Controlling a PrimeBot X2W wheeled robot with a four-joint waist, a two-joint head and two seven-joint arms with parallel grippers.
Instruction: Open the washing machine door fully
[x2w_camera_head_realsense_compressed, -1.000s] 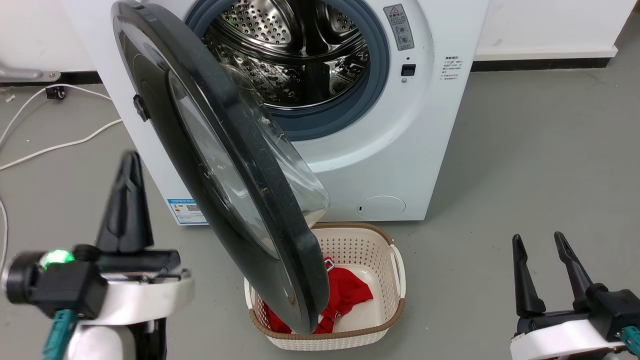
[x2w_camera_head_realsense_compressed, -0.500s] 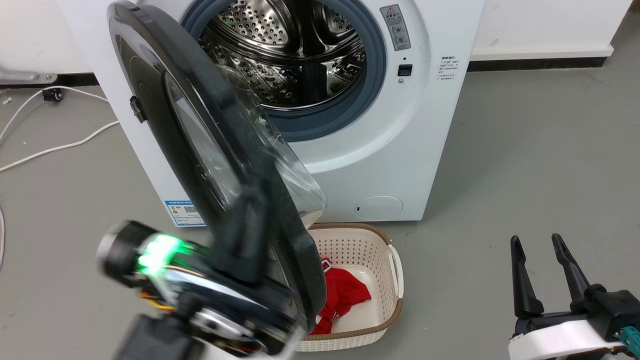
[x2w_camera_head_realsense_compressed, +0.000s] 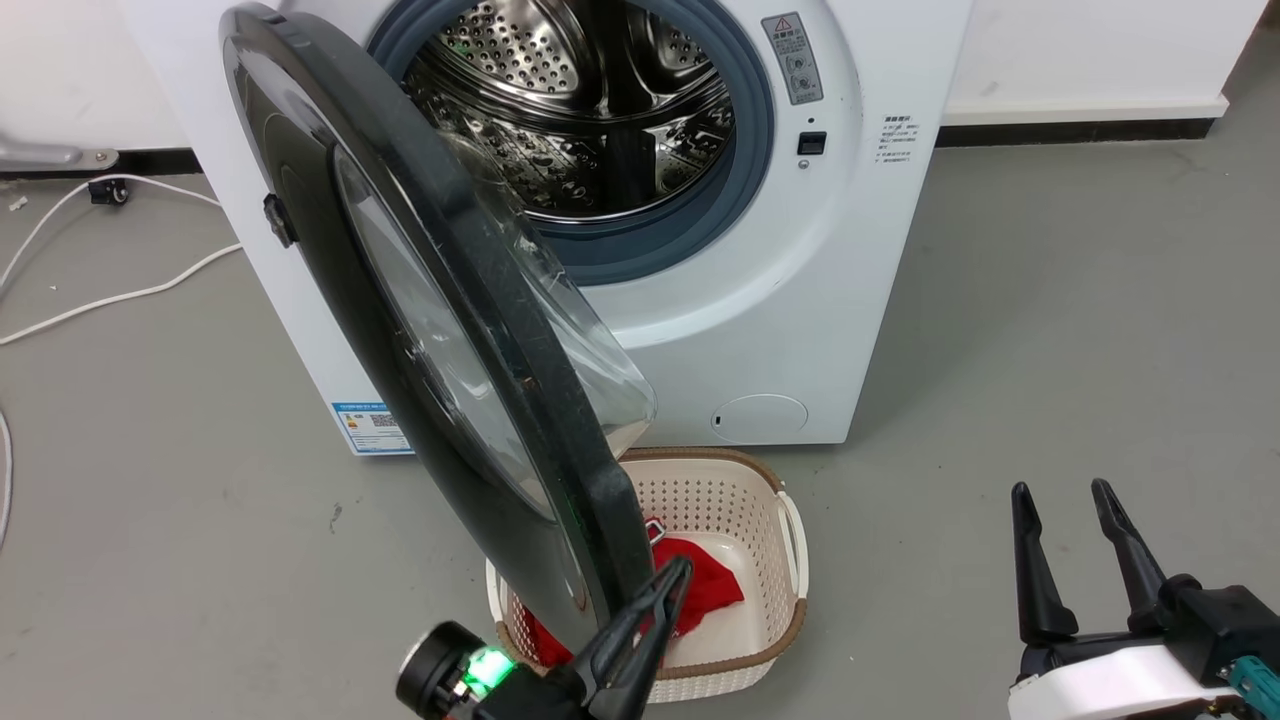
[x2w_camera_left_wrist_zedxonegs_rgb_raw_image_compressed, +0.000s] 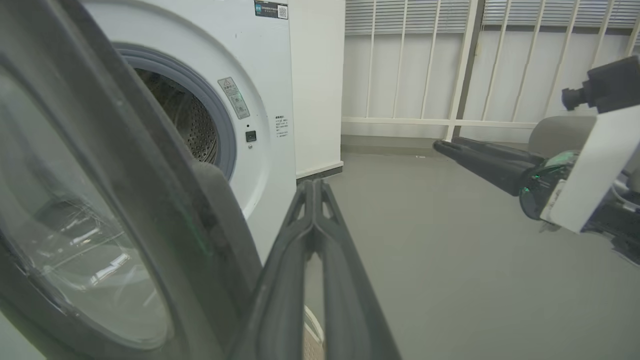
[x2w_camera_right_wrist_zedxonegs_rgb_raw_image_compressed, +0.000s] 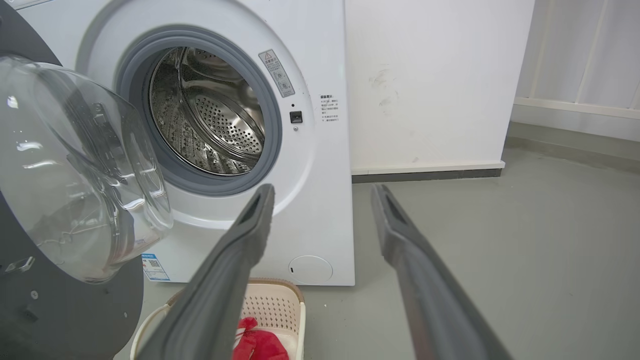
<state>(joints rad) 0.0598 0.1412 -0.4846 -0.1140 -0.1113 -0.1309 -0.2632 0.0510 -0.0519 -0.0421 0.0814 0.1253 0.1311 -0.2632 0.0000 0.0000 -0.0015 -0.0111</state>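
Observation:
The washing machine door (x2w_camera_head_realsense_compressed: 440, 300) is a big black disc with a clear glass bowl. It stands partly swung out, its edge towards me, hinged at the machine's left. My left gripper (x2w_camera_head_realsense_compressed: 680, 566) is shut on nothing, its tip just right of the door's lower rim, over the basket. In the left wrist view the shut gripper (x2w_camera_left_wrist_zedxonegs_rgb_raw_image_compressed: 314, 183) points past the door (x2w_camera_left_wrist_zedxonegs_rgb_raw_image_compressed: 100, 200) on its left; contact cannot be judged. My right gripper (x2w_camera_head_realsense_compressed: 1060, 490) stands open at the lower right, far from the door. The right wrist view shows the open gripper (x2w_camera_right_wrist_zedxonegs_rgb_raw_image_compressed: 322, 189) and the door's glass bowl (x2w_camera_right_wrist_zedxonegs_rgb_raw_image_compressed: 75, 165).
The white washing machine (x2w_camera_head_realsense_compressed: 760, 300) shows its steel drum (x2w_camera_head_realsense_compressed: 580, 100) inside a grey ring. A cream laundry basket (x2w_camera_head_realsense_compressed: 790, 560) with a red cloth (x2w_camera_head_realsense_compressed: 705, 585) sits on the grey floor under the door. White cables (x2w_camera_head_realsense_compressed: 110, 290) lie at the left. A railing (x2w_camera_left_wrist_zedxonegs_rgb_raw_image_compressed: 465, 65) stands beyond.
My left gripper has swept from the floor left of the door, across its front, down to its lower right rim. The door stands at about the same angle. The right gripper has barely shifted.

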